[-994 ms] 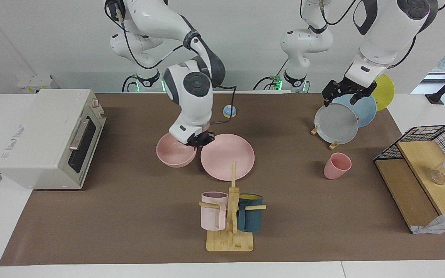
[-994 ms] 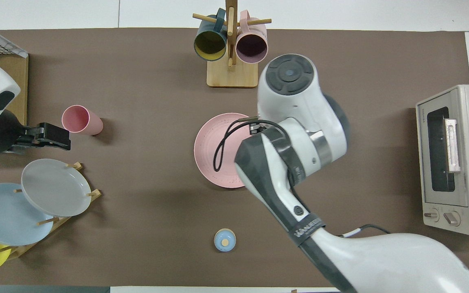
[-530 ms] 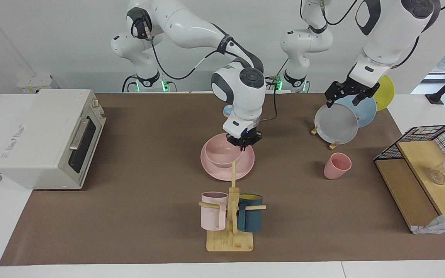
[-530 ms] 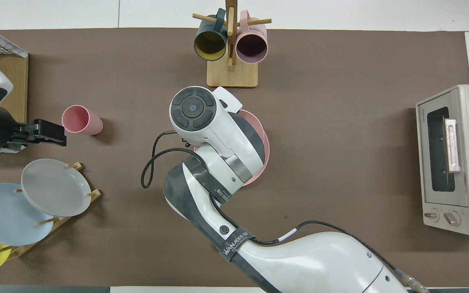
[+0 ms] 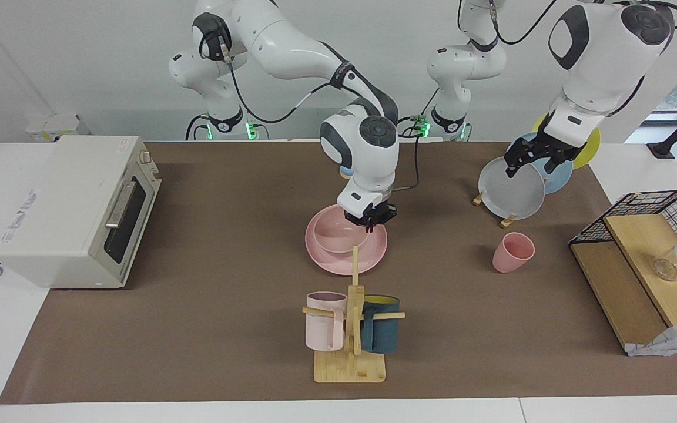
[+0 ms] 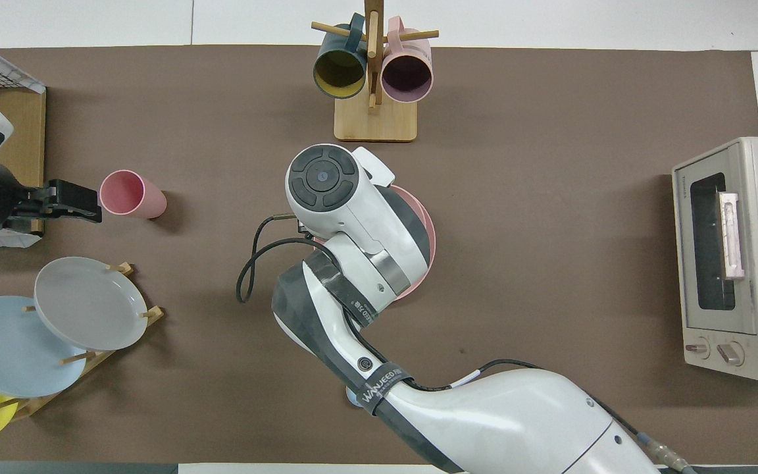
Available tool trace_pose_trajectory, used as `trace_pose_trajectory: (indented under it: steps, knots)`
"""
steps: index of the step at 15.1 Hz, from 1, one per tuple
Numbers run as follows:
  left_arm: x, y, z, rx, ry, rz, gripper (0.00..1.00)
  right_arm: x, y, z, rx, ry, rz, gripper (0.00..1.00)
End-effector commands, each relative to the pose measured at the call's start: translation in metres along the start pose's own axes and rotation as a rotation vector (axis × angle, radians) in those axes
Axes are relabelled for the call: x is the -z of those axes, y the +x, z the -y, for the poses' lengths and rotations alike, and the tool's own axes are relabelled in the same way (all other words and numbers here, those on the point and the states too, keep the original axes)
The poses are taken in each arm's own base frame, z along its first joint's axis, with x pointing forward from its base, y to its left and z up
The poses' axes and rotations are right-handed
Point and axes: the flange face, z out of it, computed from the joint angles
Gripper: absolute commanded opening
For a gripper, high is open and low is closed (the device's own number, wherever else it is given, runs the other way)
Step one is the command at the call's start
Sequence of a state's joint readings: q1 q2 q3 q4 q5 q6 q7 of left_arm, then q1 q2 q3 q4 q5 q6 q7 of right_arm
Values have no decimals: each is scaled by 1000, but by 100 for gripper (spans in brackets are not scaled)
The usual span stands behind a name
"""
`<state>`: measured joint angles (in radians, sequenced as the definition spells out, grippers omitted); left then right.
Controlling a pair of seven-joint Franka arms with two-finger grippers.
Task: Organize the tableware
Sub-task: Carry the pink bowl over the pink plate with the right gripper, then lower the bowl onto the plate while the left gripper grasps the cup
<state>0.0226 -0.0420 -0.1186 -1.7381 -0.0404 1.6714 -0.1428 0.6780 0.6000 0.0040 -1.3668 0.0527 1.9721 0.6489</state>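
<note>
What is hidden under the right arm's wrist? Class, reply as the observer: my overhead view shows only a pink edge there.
Observer: A pink bowl sits on the pink plate, near its middle.
Operator: Where is the right gripper?
Observer: At the bowl's rim, on its side nearer to the pink cup.
Operator: From above, the left gripper seems to be right beside the pink cup. Is it?
Observer: No. It hangs high in the air, and the cup stands apart from it on the table.
</note>
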Motion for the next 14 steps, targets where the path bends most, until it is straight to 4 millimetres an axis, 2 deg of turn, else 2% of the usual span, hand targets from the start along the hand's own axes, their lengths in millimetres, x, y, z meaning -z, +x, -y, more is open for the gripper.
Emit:
trace_pose_trajectory:
  steps: [1,3,5,6,7,8,10,11,12,13,14]
  knots:
    - [-48,24,-2,-1,-15,8,100,7,-8,1,-78,73,34,0]
    - [-96,43,-4,2,-24,7,100,4,-9,0,-79,70,40,0]
    - [-130,59,-4,1,-30,-3,100,5,-9,-1,-81,70,41,18]
    - [-139,65,-5,2,-34,-18,100,8,-8,-1,-80,71,40,36]
    - [-144,69,-4,3,-37,-27,100,13,-5,-3,-84,73,36,46]
    - [-148,71,-4,4,-38,-30,100,19,-1,-5,-87,77,30,50]
    - [-157,76,-5,3,-40,-42,100,37,9,-6,-88,88,12,50]
    - [-166,77,-5,3,-40,-30,100,47,20,-19,-107,92,-5,51]
    - [-173,76,-4,2,-39,-26,100,58,32,-39,-138,97,-22,57]
    - [-177,75,-3,4,-40,-30,100,74,42,-57,-164,111,-41,77]
    - [-179,74,-3,0,-40,-37,100,89,50,-82,-186,114,-49,100]
